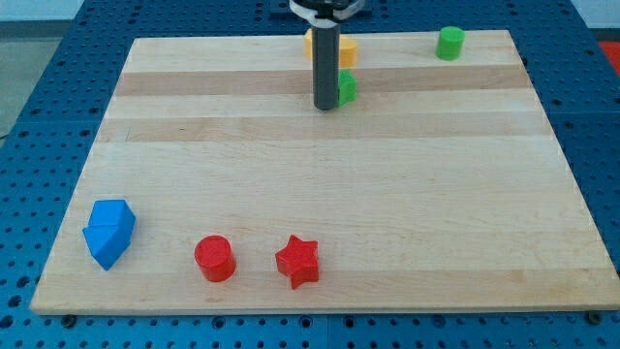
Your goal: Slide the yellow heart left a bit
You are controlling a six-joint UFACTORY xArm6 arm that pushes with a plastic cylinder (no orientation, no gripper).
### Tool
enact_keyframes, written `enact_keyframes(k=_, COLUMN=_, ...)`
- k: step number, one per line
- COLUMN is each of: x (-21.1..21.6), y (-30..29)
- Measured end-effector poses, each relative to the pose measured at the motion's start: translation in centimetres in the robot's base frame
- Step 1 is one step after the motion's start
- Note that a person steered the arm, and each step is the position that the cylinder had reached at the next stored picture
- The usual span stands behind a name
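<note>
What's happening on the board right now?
My tip is near the view's top, just left of the green block, which the rod partly hides. The yellow heart sits behind the rod, mostly covered. A green cylinder stands at top right; the blue block, red cylinder and red star line the bottom.
</note>
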State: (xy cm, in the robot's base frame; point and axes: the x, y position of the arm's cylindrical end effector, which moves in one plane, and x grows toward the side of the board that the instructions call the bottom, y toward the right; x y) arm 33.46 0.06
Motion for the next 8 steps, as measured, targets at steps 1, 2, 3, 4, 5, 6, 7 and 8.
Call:
enact_keyframes(k=1, x=-1.2, y=3.7)
enact_keyframes(k=2, x=-1.1, y=4.5)
enact_keyframes(k=3, x=-2.4, y=-1.7)
enact_keyframes(k=4, x=-3.3, y=0.7)
enact_keyframes(k=5, x=-2.4, y=7.3)
enact_keyframes(k=6, x=-2.7, y=11.2)
enact_keyframes(k=7, x=-2.7, y=6.7)
enact_keyframes(k=8, x=-4.3, y=5.1)
